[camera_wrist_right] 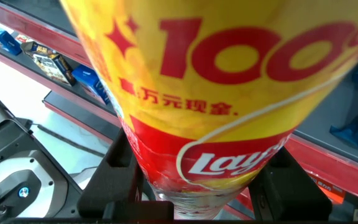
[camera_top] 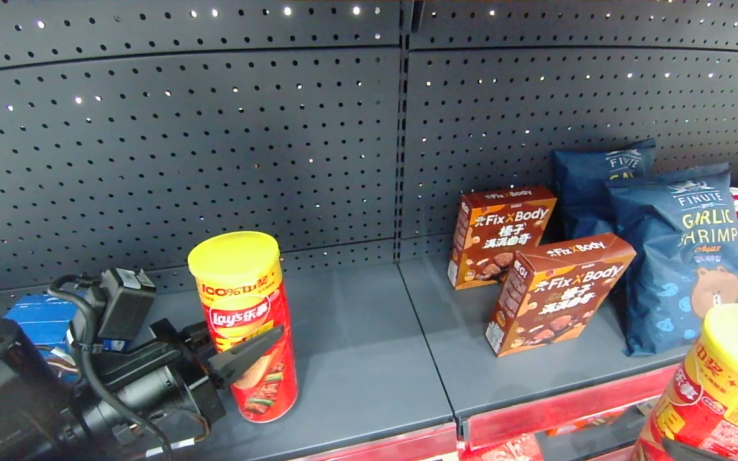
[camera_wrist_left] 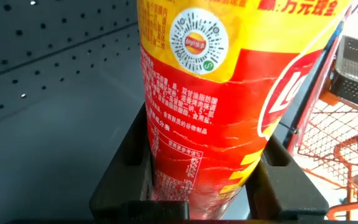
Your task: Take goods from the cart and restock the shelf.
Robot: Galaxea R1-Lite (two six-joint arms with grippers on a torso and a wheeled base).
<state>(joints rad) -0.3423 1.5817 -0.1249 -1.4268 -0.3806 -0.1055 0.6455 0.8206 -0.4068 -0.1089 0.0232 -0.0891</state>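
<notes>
Dark perforated panelling (camera_top: 183, 160) backs the grey shelf (camera_top: 356, 358). At 7 o'clock a chip canister (camera_top: 244, 326) is stood upright on the shelf, its lower half clamped by the left gripper (camera_top: 250, 352). At 5 o'clock a second canister (camera_top: 721, 390) is clasped by the right gripper (camera_wrist_right: 194, 186), in front of the shelf. Placement of the first appears to be in hand. Release and a level withdrawal are called for next, so that nothing is tipped.
</notes>
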